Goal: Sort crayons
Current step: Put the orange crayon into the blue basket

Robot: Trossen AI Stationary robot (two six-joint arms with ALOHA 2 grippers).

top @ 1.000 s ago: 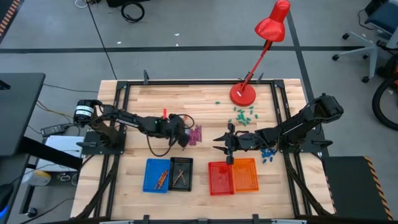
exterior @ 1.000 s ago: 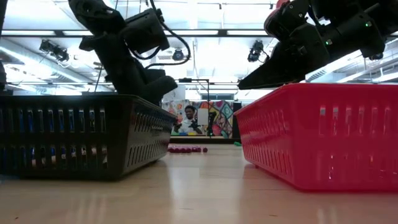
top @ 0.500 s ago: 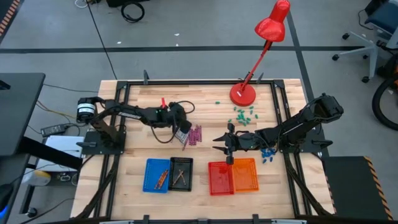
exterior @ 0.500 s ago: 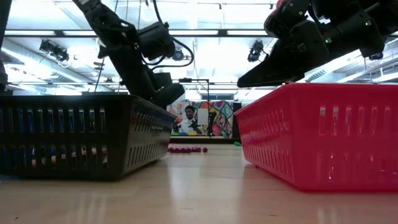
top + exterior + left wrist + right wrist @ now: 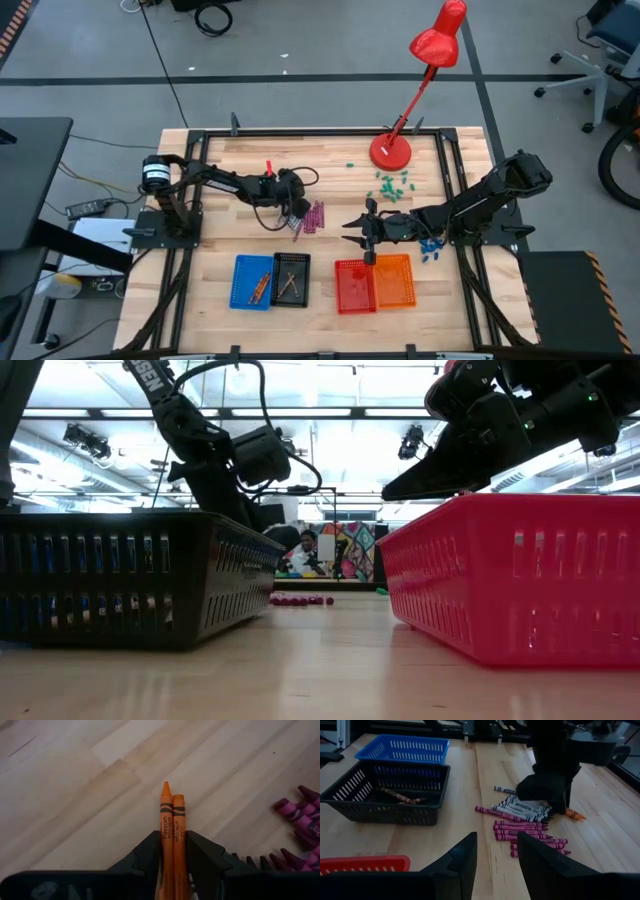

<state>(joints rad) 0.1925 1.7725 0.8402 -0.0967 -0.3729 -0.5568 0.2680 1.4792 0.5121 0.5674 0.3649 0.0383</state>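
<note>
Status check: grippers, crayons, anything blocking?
Left gripper part open around two orange crayons, beside the purple crayon pile. Right gripper open, empty, hovering near red basket. Nothing in the way.

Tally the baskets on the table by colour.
Blue basket: 1
Black basket: 1
Red basket: 1
Orange basket: 1
Total: 4

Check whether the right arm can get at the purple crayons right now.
Probably yes. The right pincer is open and empty, with bare table between it and the purple crayons. The left pincer, part open around two orange crayons, sits just beyond them and could crowd the reach.
</note>
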